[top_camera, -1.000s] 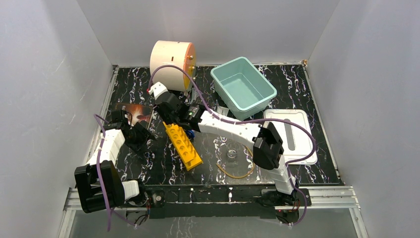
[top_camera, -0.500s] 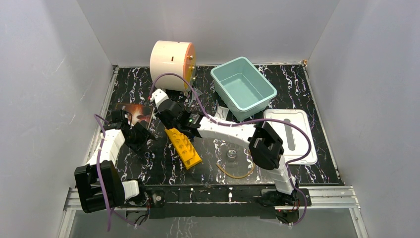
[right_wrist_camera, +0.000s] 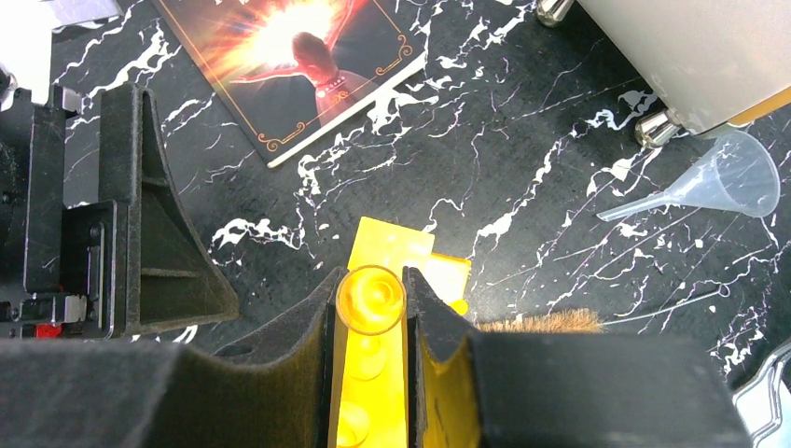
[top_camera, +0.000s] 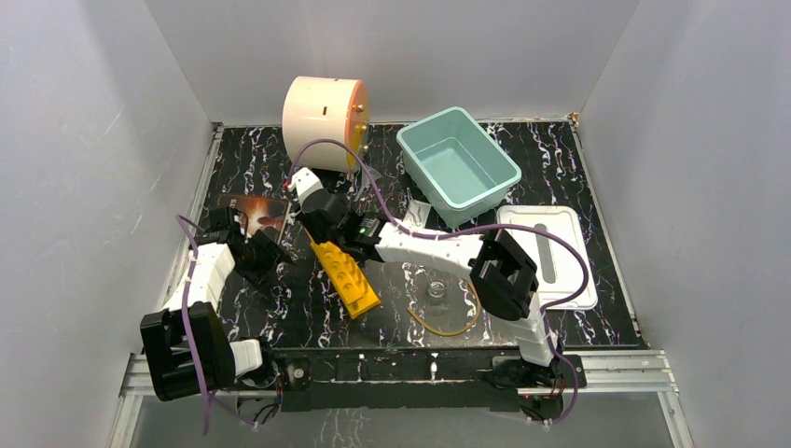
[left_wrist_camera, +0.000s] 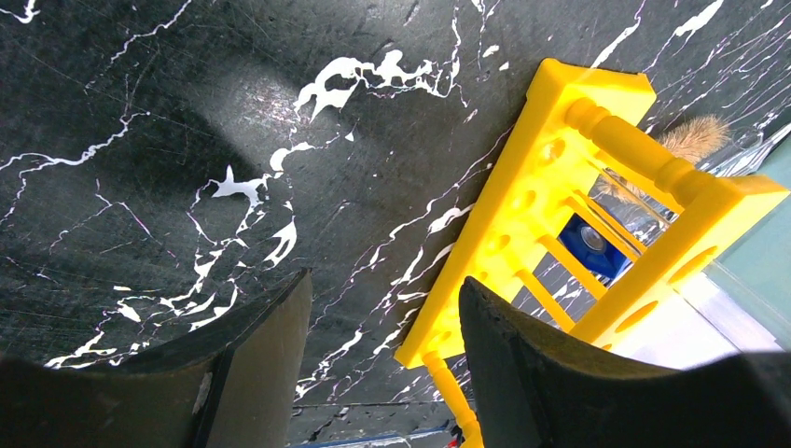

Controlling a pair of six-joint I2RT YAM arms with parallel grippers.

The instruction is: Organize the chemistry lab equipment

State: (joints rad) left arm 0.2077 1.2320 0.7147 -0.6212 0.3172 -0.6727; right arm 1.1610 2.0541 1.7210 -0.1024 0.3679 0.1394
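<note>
Here, my left gripper (left_wrist_camera: 378,303) sits just left of the yellow rack (top_camera: 347,275), its jaws apart with the black marbled table (top_camera: 280,308) and the rack's near corner showing between them. The rack is hard moulded plastic, a long block with a row of round holes, carried on slim turned posts and lying at a slant. I judge it light and stiff, best taken across its narrow width.

Over the rack's far end my right gripper (right_wrist_camera: 370,285) is clamped on a glass tube (right_wrist_camera: 370,303), seen end-on as a clear ring in line with the rack's holes. The tube looks thin, slick and breakable, so a light squeeze near its top should suit it.

Through the rack's frame I see a blue-tipped tool (left_wrist_camera: 591,241) and brown bristles (right_wrist_camera: 541,322). Right of the rack lie a small glass dish (top_camera: 437,288) and a tan rubber loop (top_camera: 450,324), which is probably floppy and easy to pinch anywhere. Beyond the rack's far end a clear funnel (right_wrist_camera: 723,177) lies on its side; it is likely light and best held by its rim.
</note>
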